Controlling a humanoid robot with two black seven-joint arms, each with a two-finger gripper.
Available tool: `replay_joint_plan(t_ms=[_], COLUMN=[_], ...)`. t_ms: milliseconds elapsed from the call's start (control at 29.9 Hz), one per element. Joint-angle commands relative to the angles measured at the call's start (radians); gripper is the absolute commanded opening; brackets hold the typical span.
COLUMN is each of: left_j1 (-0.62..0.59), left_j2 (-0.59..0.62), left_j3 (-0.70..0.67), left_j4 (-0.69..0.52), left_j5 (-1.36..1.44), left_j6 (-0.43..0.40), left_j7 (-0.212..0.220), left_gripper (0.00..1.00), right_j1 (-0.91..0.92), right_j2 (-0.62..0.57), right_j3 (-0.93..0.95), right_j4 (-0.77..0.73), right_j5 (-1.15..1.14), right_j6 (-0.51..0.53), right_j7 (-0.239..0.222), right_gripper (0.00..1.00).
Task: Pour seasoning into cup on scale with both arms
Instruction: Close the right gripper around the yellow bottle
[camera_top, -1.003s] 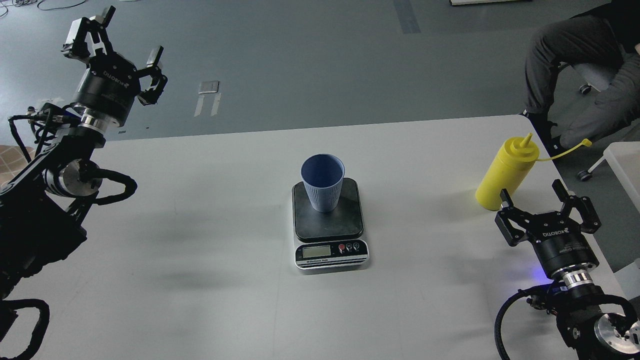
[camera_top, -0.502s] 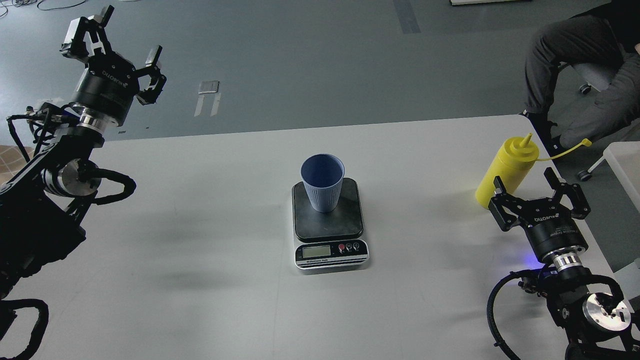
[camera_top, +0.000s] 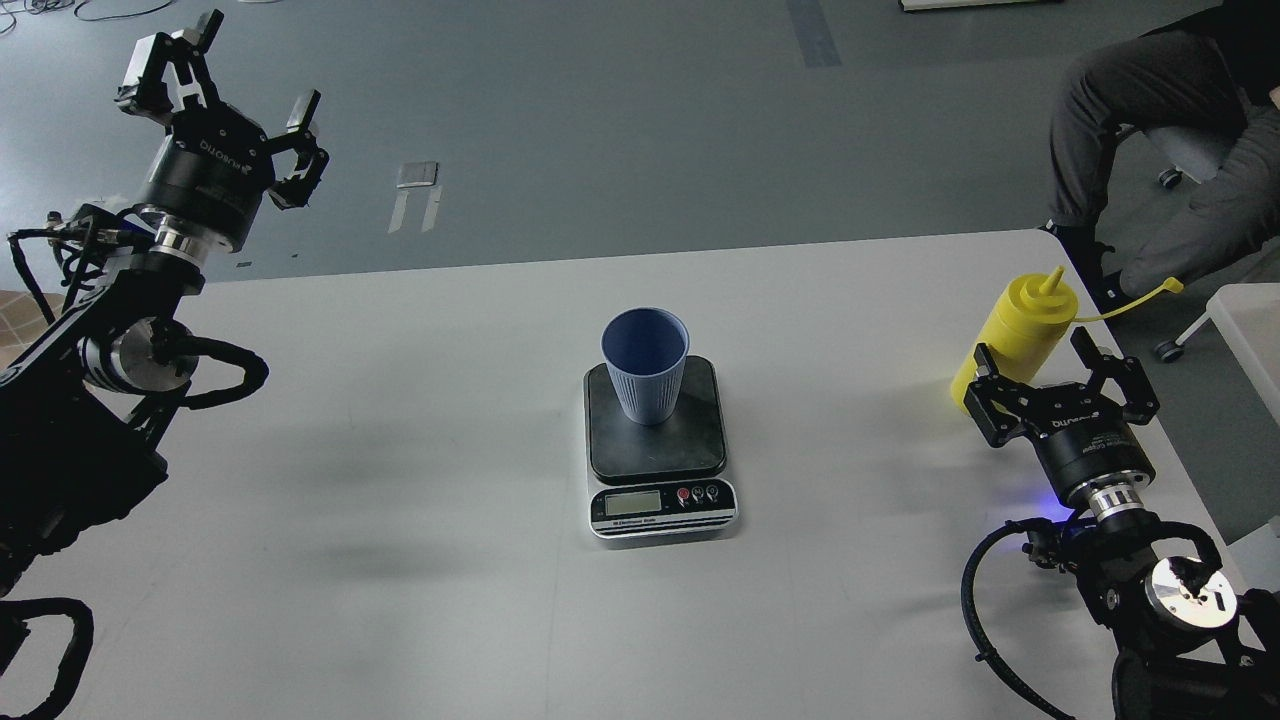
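Seasoning (camera_top: 1020, 325): yellow, upright; right gripper (camera_top: 1035, 360) and left gripper (camera_top: 245, 75) spread wide.

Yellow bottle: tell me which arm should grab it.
Right. The right gripper is open right beside the yellow bottle; the left gripper is raised far off, across the table.

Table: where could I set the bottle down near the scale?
Bare table lies left of the scale and cup, and between the scale and the yellow bottle. It is crowded at the right edge, where the open right gripper is beside the bottle.
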Motion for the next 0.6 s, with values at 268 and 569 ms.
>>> replay_joint_plan(t_ms=[268, 569], left_j1=[0.0, 0.0], left_j2=[0.0, 0.0], left_j3=[0.001, 0.001], left_j4=[0.0, 0.0], left_j5=[0.0, 0.0], left_j6=[0.0, 0.0], left_j7=[0.0, 0.0], left_gripper=[0.98, 0.98], right_j1=[0.018, 0.02], right_j2=[-0.001, 0.0], right_j3=[-0.02, -0.02], right_j4=[-0.022, -0.03], right_j5=[0.002, 0.0], right_j6=[0.0, -0.003], right_j7=[0.005, 0.007], right_gripper=[0.94, 0.84])
